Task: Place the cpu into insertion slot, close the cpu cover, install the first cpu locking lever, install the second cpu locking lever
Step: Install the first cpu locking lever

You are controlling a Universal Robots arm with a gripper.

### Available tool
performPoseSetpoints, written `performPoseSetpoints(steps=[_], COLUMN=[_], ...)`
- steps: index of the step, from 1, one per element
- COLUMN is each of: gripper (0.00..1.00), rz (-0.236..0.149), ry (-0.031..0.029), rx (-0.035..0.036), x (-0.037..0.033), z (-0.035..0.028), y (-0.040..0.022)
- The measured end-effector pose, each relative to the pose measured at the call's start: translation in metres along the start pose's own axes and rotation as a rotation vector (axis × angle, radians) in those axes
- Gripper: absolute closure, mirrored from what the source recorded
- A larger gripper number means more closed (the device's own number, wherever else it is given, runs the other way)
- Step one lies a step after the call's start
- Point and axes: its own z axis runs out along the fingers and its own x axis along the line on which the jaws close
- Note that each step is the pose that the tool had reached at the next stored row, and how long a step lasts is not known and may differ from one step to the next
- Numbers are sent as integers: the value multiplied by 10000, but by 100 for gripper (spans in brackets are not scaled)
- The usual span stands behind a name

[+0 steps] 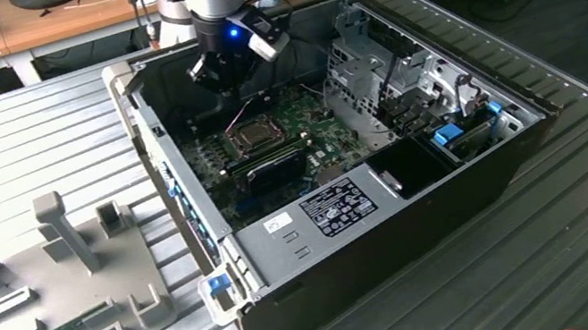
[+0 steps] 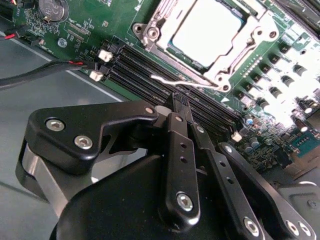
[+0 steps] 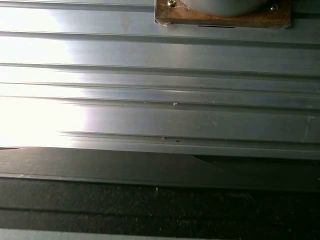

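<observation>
Gripper: in the second wrist view the gripper (image 2: 181, 101) had its two black metal fingers brought together at the tips, with nothing seen between them. In the exterior view it hung inside the open computer case (image 1: 397, 201), above the far end of the board.
Chip: the cpu (image 2: 207, 30) sat flat in the insertion slot (image 2: 148, 31), its pale, dull metal top facing up.
Cover: the cpu cover (image 2: 261, 29), a thin silvery frame, lay down around the chip, whose top showed through the cut-out.
Key relation: a thin, shiny locking lever (image 2: 172, 80) lay between the fingertips and the socket, just beyond the tips. Whether they touched it I could not tell.
Long axis: the lever slanted away from the near edge of the socket, at an angle to the long black memory slots (image 2: 145, 67) beside it.
Lever state: judged not latched, since its free end stood clear of the frame.
Surroundings: a green circuit board (image 2: 85, 25) with small glossy parts, and a black cable (image 2: 40, 72) crossing the grey case floor.
</observation>
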Motion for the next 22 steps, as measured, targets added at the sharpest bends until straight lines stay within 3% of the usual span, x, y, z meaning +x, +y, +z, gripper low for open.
performPoseSetpoints(steps=[4, 14, 20, 22], gripper=[90, 90, 90, 90], rz=[47, 1749, 1834, 1839], ry=[-2, -134, -141, -136], rx=[3, 97, 90, -3], x=[0, 0, 1, 1], z=[-1, 3, 3, 3], y=[0, -1, -1, -4])
